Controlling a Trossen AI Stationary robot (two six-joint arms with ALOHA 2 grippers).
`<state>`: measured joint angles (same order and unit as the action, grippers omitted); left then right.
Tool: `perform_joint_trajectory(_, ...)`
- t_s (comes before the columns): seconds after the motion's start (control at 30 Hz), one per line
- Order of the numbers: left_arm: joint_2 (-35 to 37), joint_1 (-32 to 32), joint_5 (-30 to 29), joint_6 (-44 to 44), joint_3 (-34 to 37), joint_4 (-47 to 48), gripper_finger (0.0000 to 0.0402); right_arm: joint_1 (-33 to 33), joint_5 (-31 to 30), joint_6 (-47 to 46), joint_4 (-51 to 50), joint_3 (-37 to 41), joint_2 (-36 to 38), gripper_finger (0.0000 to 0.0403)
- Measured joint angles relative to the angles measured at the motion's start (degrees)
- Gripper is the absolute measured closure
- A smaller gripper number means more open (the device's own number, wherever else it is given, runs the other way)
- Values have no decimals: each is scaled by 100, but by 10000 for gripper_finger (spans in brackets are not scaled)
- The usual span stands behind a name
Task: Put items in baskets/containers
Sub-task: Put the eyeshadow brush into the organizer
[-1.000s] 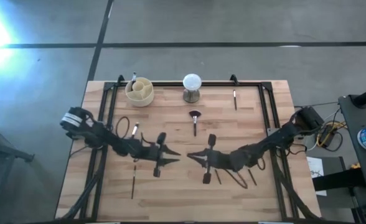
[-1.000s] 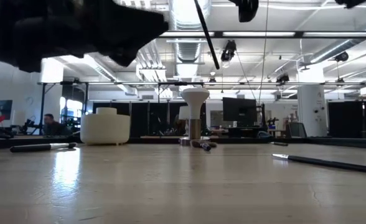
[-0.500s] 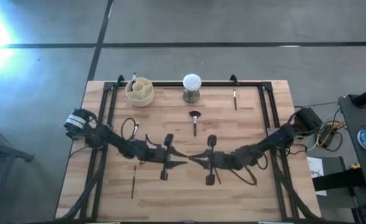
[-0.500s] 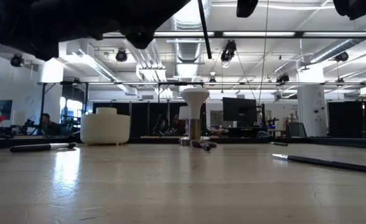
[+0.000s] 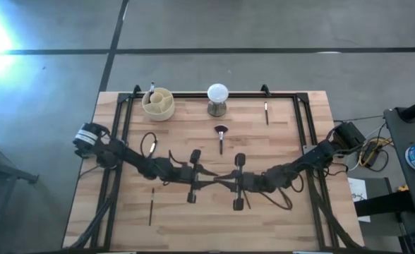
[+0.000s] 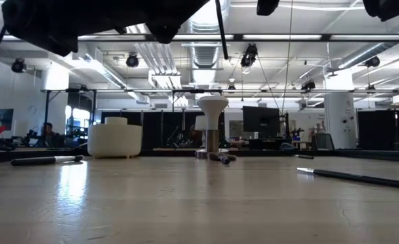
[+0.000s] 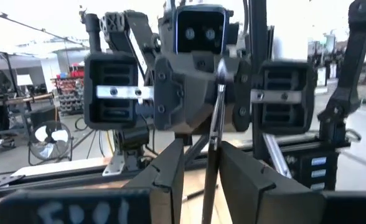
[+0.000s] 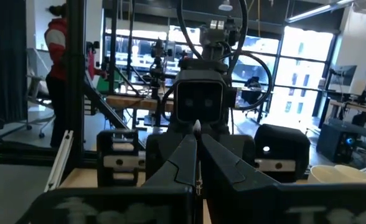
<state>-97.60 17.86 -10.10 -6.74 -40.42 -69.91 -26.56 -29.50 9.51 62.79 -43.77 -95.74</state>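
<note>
My right gripper (image 5: 225, 182) is shut on a thin dark brush (image 7: 213, 124) over the middle of the table; the low view shows that brush (image 6: 220, 30) high above the wood. My left gripper (image 5: 209, 180) faces it, open, one finger on either side of the hanging brush and a gap showing on both sides. The cream cup (image 5: 158, 103) stands at the far left with a brush upright in it. A fan brush (image 5: 221, 135) and other brushes (image 5: 266, 111) (image 5: 151, 206) lie flat on the table. My right gripper pinches the brush near its upper end (image 7: 221, 78) between its two fingers. The fingers come about level from the table's right side and lie across the brush. A short tip (image 8: 197, 126) stands above the fingers; the rest hangs below, slightly tilted, clear of the table.
A white ball on a metal stand (image 5: 217, 99) stands at the far middle, next to the cup. A dark frame (image 5: 193, 94) runs along the far edge and down both sides. Cables loop beside the left arm (image 5: 145, 143). People show in the room beyond.
My left gripper has gone toward the table's right edge and a little up, to my right gripper, and its open fingers now stand around the hanging brush. My right gripper has stayed in place and tipped slightly; the brush's lower end has risen a little.
</note>
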Motion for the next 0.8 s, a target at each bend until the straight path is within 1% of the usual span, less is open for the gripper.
perform_joint_trajectory(0.1, 0, -27, -8, -85, -97, 246, 311, 1, 0, 10, 35, -2, 0, 394)
perform_joint_trajectory(0.17, -2, -23, -7, -140, -120, 323, 323, -1, 0, 36, 37, -2, 0, 394)
perform_joint_trajectory(0.23, 3, -19, -8, -240, -146, 330, 347, -1, 1, 118, 27, -4, 0, 394)
perform_joint_trajectory(0.3, 68, -2, -139, -304, -142, 365, 380, -3, -63, 166, 27, -7, 0, 394)
perform_joint_trajectory(0.37, 210, 0, -444, -343, -116, 544, 388, -1, -243, 184, 40, -15, 0, 392)
perform_joint_trajectory(0.43, 463, -1, -835, -391, -69, 947, 387, 3, -503, 285, 25, -15, 0, 384)
perform_joint_trajectory(0.57, 1159, -13, -1752, -530, -37, 1736, 389, -95, -1231, 501, -123, -9, 2, 357)
perform_joint_trajectory(0.67, 1639, -89, -2295, -783, 116, 2004, 389, -141, -1712, 689, -322, -9, 17, 340)
perform_joint_trajectory(0.8, 2304, -463, -2728, -905, 471, 2113, 389, -171, -1761, 659, -835, 0, 15, 336)
